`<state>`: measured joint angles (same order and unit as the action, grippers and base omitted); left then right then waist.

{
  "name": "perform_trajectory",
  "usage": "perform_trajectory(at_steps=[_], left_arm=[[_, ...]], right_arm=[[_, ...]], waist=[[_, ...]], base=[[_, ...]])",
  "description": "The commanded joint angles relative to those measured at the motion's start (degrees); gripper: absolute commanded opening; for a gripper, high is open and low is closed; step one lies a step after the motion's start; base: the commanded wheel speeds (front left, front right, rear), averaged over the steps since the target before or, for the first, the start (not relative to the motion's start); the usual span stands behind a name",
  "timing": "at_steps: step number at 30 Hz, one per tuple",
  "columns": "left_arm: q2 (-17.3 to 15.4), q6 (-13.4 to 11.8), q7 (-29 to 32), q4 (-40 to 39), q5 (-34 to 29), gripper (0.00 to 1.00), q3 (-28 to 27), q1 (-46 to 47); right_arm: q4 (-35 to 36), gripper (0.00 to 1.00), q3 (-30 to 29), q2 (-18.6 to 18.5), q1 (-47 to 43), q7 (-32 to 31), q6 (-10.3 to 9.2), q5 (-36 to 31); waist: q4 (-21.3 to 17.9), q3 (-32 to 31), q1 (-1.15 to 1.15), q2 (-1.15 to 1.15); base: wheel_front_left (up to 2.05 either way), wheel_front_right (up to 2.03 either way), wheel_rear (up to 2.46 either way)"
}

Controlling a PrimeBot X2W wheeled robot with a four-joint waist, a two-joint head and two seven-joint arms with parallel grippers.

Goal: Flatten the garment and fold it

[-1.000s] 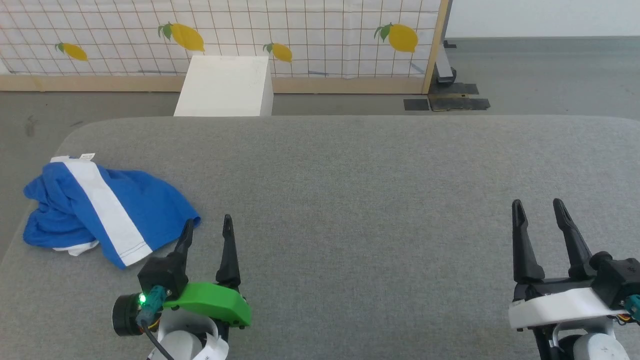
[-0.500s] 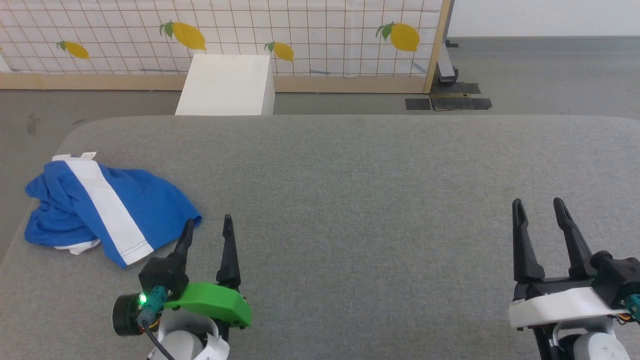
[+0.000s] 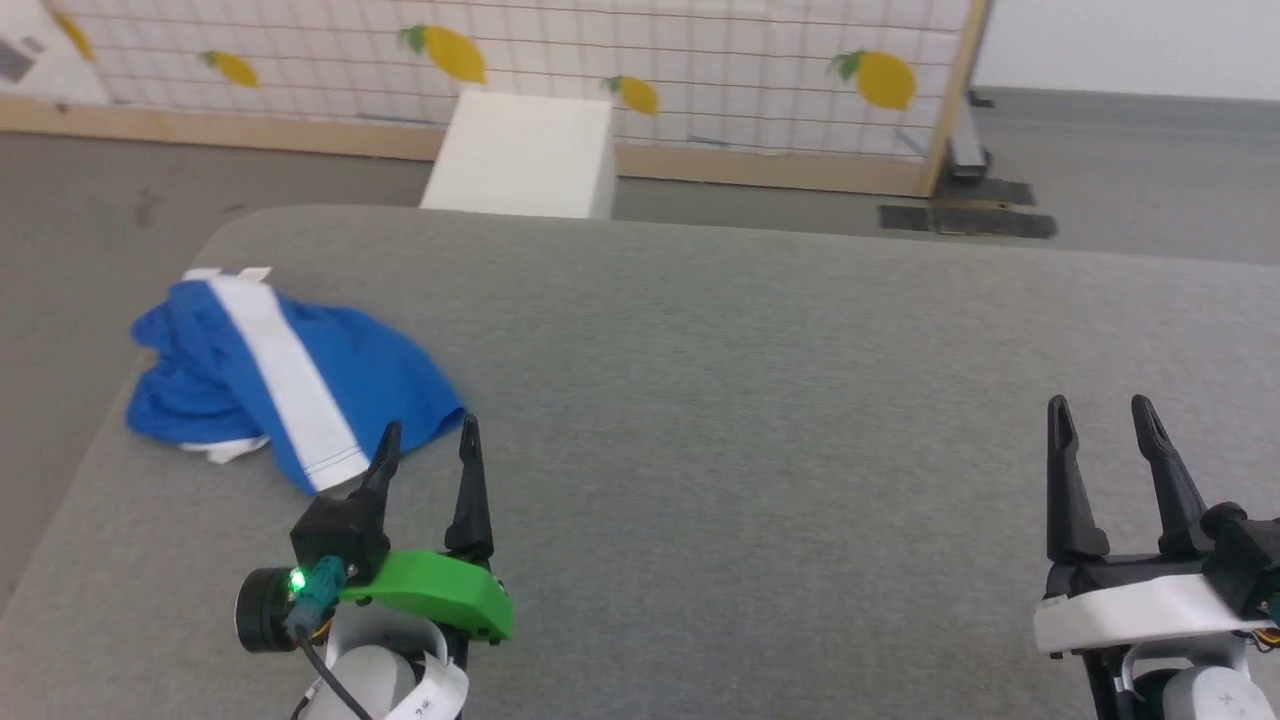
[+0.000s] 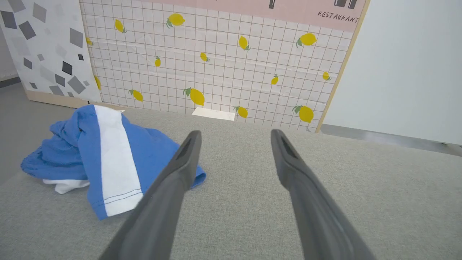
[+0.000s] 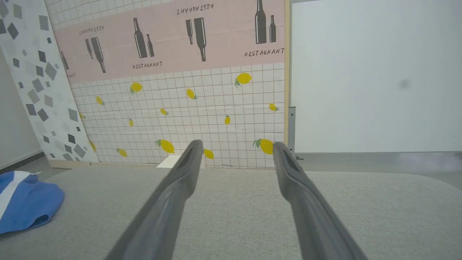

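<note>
Hovering fingers-apart beside the crumpled blue shorts (image 3: pixel 350 360), our left gripper (image 3: pixel 430 425) seems poised to grab; our right gripper (image 3: pixel 1099 401), equally spread, idles.

Left tool (image 3: pixel 430 426): tapered black fingers (image 3: pixel 468 490), green shell (image 3: pixel 430 595), lit green lamp (image 3: pixel 297 580), black cable (image 3: pixel 322 672) at seven o'clock. Right tool (image 3: pixel 1098 402): same fingers, white shell (image 3: pixel 1130 612).

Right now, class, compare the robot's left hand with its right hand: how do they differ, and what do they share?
Colour: the left hand sits on a green mount, the right hand on a white mount. Position: the left hand is close beside the garment; the right hand is far from it, over bare grey padding. Shared: both are open and hold nothing.
</note>
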<state>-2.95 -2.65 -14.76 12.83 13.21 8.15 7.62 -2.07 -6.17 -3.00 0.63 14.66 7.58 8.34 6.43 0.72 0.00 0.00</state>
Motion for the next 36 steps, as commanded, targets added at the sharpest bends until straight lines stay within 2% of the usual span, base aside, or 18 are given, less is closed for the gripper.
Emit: perform_trajectory(at_steps=[1,9,20,27,36], left_arm=[[-0.02,-0.36,-0.24,0.17,-0.07,1.0,-0.38,0.38],[-0.5,-0.59,-0.24,-0.11,-0.19,1.0,-1.76,-0.76],[-0.59,-0.45,-0.24,-0.22,-0.11,1.0,-2.54,-1.51],[-0.52,-0.47,-0.24,-0.24,-0.11,1.0,-2.69,-2.12],[-0.44,-0.62,-0.24,-0.63,0.04,1.0,-3.13,-2.41]], right_arm=[[0.26,1.0,0.36,0.13,-0.23,0.34,-0.09,-0.39],[0.15,1.0,1.11,0.13,0.01,0.34,-0.09,-0.17],[-0.52,1.0,2.38,0.13,0.24,0.34,-0.09,-0.36],[-0.95,1.0,3.23,0.13,0.3,0.34,-0.09,-0.22],[-1.06,1.0,3.6,0.13,0.45,0.34,-0.09,-0.51]], waist=[[5.73,0.14,0.0,0.0],[17.8,0.47,0.0,0.0],[28.82,0.1,0.0,0.0],[32.15,-0.36,0.0,0.0],[32.45,0.06,0.0,0.0]], base=[[0.0,0.0,0.0],[0.0,0.0,0.0],[0.0,0.0,0.0],[0.0,0.0,0.0],[0.0,0.0,0.0]])
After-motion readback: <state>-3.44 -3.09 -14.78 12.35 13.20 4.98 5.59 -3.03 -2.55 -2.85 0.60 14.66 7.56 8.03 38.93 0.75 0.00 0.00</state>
